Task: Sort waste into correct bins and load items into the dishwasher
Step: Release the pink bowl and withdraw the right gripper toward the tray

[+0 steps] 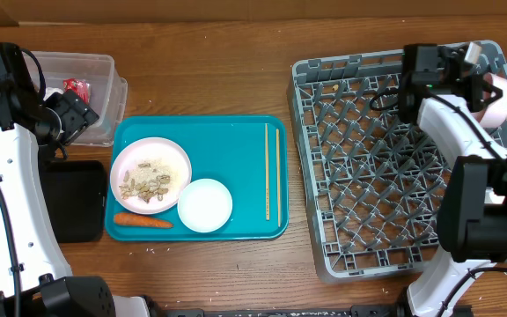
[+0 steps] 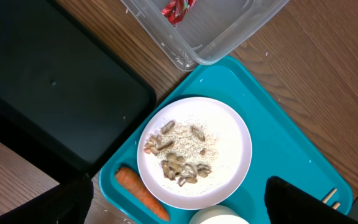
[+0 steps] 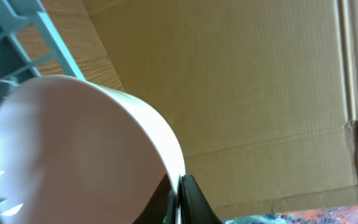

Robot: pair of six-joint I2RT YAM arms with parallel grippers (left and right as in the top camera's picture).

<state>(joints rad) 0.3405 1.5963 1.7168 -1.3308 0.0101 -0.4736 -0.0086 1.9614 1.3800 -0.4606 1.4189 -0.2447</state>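
My right gripper (image 3: 179,200) is shut on the rim of the pale pink bowl (image 3: 79,149), which it holds tilted over the far right corner of the grey dish rack (image 1: 385,176). My left gripper (image 2: 185,208) hangs open above the white plate (image 2: 194,152) of beige nut and rice scraps (image 2: 179,163) and holds nothing. An orange carrot stick (image 2: 142,193) lies by the plate on the teal tray (image 1: 236,141). A white bowl (image 1: 205,204) and wooden chopsticks (image 1: 272,172) also lie on that tray. A red wrapper (image 2: 178,9) is in the clear tub (image 2: 210,31).
A shallow black tray (image 2: 48,87) sits on the wooden table left of the teal tray, below the clear tub. A cardboard wall (image 3: 260,93) stands behind the rack. The rack's pegs fill its whole floor.
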